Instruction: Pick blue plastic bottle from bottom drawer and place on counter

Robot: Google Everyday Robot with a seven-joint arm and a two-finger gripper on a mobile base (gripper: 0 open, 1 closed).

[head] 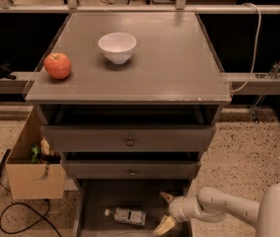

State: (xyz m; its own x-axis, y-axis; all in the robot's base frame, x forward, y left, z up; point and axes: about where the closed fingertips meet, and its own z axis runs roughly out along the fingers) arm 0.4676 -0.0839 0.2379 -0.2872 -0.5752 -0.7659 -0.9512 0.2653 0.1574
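The blue plastic bottle [126,216] lies on its side on the floor of the open bottom drawer [98,199], cap to the left. My gripper [163,212] reaches in from the lower right, inside the drawer's right part, a short way right of the bottle and apart from it. Its two pale fingers are spread, one upper and one lower, with nothing between them. The counter [169,63] is the grey cabinet top above, bearing a white bowl [117,47] and a red apple [57,65].
Two upper drawers with round knobs [129,141] sit just above the bottom drawer and overhang its back. An open cardboard box [31,167] stands left of the cabinet. A black cable [12,216] lies on the speckled floor at lower left.
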